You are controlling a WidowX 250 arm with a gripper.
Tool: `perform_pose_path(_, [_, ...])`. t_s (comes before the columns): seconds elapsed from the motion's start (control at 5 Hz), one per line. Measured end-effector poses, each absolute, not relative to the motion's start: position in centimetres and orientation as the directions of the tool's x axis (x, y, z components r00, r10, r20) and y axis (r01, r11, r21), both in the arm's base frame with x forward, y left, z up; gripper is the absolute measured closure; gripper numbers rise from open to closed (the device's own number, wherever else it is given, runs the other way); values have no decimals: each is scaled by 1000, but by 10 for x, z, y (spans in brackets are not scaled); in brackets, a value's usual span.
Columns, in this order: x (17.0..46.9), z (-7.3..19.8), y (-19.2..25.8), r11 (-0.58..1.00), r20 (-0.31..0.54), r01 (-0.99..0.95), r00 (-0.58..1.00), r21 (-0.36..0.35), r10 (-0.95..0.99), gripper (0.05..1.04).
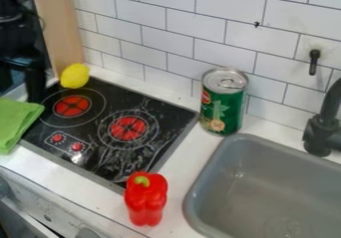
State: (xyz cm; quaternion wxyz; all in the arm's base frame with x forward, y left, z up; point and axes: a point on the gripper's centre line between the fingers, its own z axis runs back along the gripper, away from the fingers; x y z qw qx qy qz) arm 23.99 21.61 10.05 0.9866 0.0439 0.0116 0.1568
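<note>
At the far-left corner of the stove, we locate the lemon beside the gripper; we cannot tell whether it is open or closed. We judge that sideways contact could roll the lemon, given its rounded form. Right of the stove, the green can bears a printed label with a red emblem.

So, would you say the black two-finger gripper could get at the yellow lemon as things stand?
Probably, yes: the gripper hangs close to the lemon, with nothing visible standing between them, though the tan wooden panel close behind may make the approach a little tight.
</note>
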Motion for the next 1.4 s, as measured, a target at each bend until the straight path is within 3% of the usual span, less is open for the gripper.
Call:
perform_pose_path(0.2, [226, 96, 248, 927, -54, -357, 930, 114, 364, 83])
perform_pose_path(0.6, [208, 78, 270, 923, -137, -363, 915, 124, 378, 83])
perform_pose_path(1.0, [202, 40, 247, 949, -111, -312, 946, -47, 305, 83])
perform_pose_path(1.2, [203, 29, 242, 949, -123, -317, 941, -1, 314, 83])
perform_pose_path(1.4, [212, 30, 234, 951, -117, -309, 945, 1, 307, 83])
